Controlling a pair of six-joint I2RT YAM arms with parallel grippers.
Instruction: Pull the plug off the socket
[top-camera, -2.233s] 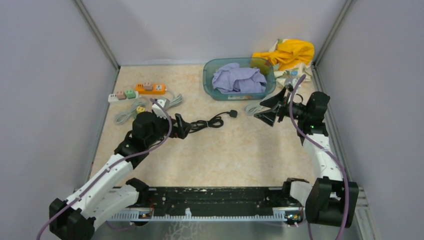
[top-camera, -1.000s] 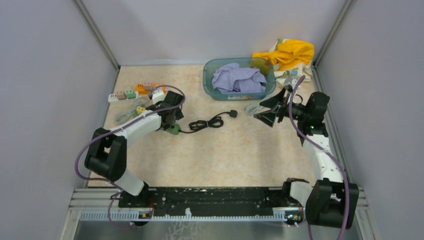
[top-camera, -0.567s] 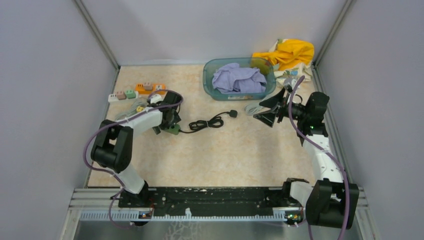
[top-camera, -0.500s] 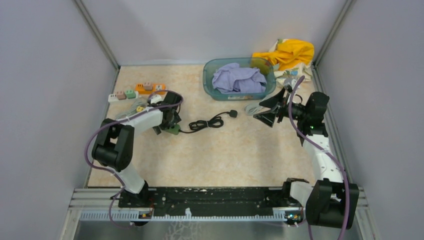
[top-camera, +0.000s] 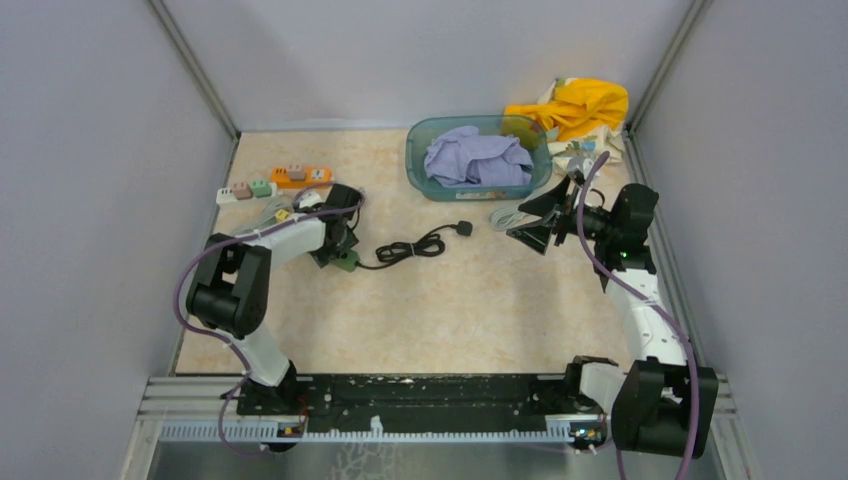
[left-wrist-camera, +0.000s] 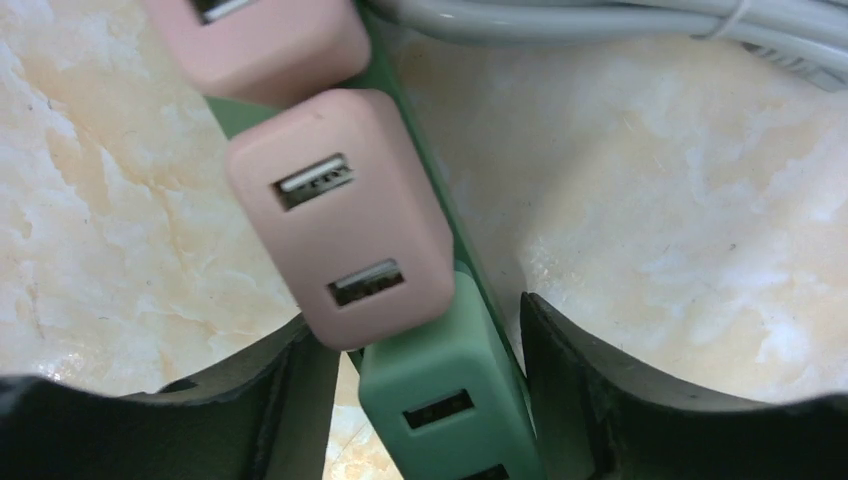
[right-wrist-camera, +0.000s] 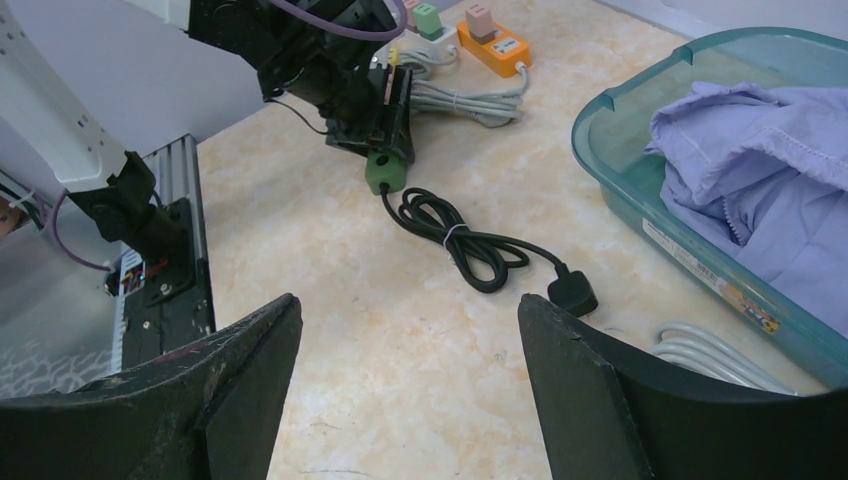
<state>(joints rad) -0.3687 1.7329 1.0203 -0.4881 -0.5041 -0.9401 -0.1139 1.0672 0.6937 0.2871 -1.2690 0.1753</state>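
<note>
Grey walls (top-camera: 100, 150) box in a beige marbled worktop (top-camera: 470, 300). We see the green socket strip (right-wrist-camera: 387, 172) lying left of centre, with its black cord (top-camera: 415, 243) coiled toward the middle. Close up, a pink plug (left-wrist-camera: 340, 215) with two USB slots sits in the strip, butting against a green plug (left-wrist-camera: 440, 400). The left tool (left-wrist-camera: 415, 320) stands apart astride that green plug, with a thin gap at one finger. The right tool (right-wrist-camera: 407, 300) gapes wide and holds nothing, over the right side. A teal basin (top-camera: 415, 160) of lilac cloth sits at the far edge.
</note>
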